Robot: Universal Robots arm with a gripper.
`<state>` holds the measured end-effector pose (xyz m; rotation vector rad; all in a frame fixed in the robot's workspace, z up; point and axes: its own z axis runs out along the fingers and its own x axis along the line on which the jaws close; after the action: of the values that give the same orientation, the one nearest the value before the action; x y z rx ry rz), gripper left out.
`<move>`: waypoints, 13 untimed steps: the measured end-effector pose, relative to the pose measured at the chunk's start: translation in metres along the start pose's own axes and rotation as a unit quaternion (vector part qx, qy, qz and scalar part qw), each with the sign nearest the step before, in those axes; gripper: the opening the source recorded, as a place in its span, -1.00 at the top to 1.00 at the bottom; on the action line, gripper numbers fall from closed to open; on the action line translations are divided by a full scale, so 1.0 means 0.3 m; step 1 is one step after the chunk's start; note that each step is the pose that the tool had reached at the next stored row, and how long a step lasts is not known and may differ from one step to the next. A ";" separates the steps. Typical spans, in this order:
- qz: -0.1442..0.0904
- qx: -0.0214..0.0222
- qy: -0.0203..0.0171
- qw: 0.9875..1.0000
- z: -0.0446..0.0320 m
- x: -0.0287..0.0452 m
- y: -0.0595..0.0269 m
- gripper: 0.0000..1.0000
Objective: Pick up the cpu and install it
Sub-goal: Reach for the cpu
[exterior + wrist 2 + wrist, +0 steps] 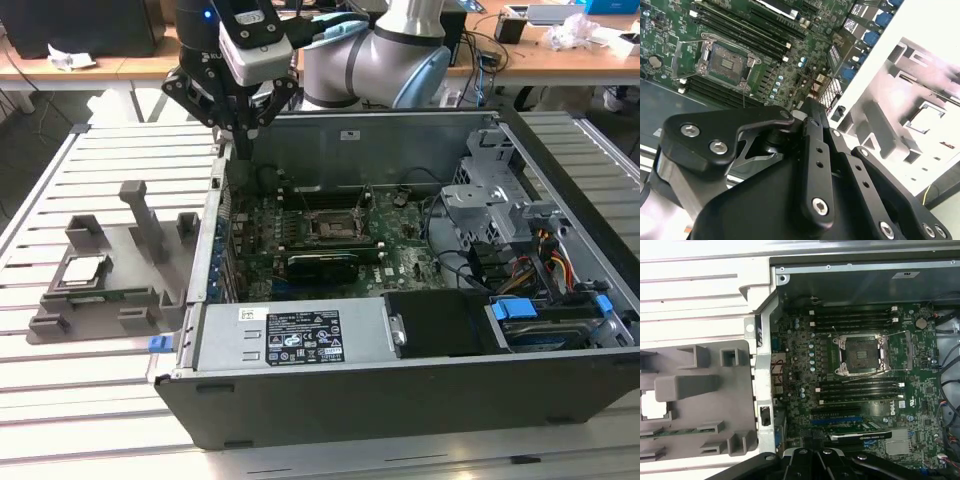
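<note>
The cpu [82, 270] lies flat in a recess of the grey holder tray [140, 295] at the exterior view's left, its silver top plate facing up. It appears as a bright square [927, 117] in the second wrist view and at the picture's edge [651, 405] in the first wrist view. My gripper [241, 148] hangs above the back corner of the open computer case, its black fingers [810, 117] drawn together with nothing between them. It is well above the cpu and to its right in the exterior view. The motherboard socket [335, 228] [862, 355] [725, 62] sits open, with its metal frame raised.
The open computer case [300, 395] lies on a slatted white table [90, 400]. Inside are memory slots [855, 320], a graphics card [320, 265], a power supply [285, 335], drive cages [490, 200] and cables [545, 265]. A tall grey post [145, 215] rises from the tray.
</note>
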<state>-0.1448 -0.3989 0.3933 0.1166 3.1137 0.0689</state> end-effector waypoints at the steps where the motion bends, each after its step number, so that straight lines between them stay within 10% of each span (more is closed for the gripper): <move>1: 0.000 0.000 0.000 1.000 0.000 0.005 0.000 0.79; 13: 0.000 0.000 0.000 1.000 -0.001 0.046 -0.003 0.79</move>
<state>-0.1585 -0.3988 0.3932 0.1167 3.1136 0.0690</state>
